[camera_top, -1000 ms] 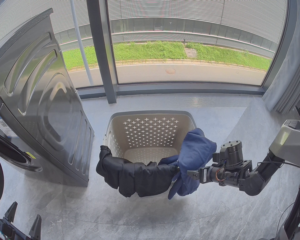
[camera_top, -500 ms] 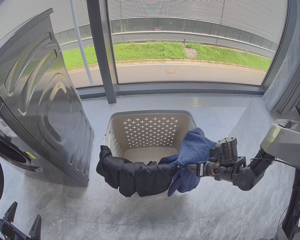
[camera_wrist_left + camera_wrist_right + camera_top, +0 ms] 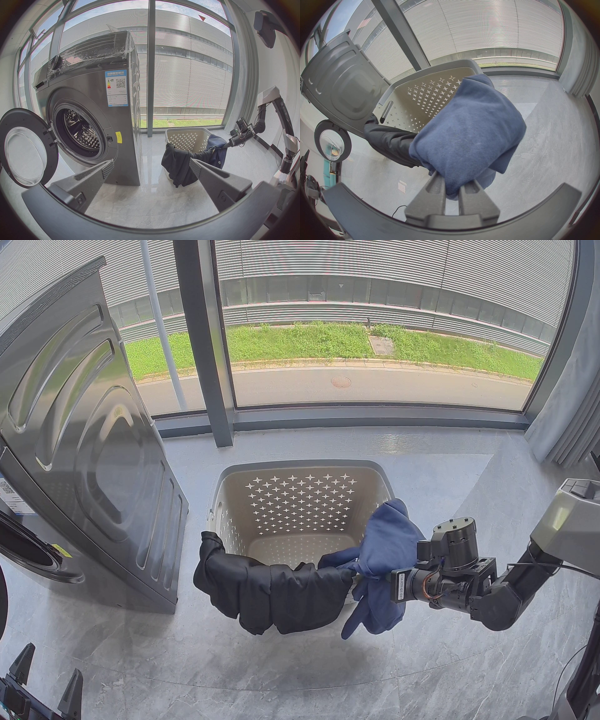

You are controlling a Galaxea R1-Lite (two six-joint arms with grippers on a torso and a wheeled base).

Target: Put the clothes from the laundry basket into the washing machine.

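My left end effector [image 3: 51, 664] hangs released, low near the washing machine [image 3: 87, 440]. A black garment [image 3: 275, 599] drapes the near rim of the laundry basket [image 3: 300, 502]. My right end effector [image 3: 453, 187] is clenched on the blue garment [image 3: 387, 540] at that rim's right end.

From the head we look forward and steeply down on the floor [image 3: 250, 671], with the basket [image 3: 300, 502] in the middle, the washing machine [image 3: 81, 446] at our left and the window [image 3: 375, 334] ahead. From the left wrist we look low and level past our left hand [image 3: 150, 162] at the machine's open front, the basket farther off. From the right wrist we sit close behind the right hand [image 3: 453, 184] and the blue cloth [image 3: 468, 125] it grips, facing the basket. All three views share the basket and the machine.
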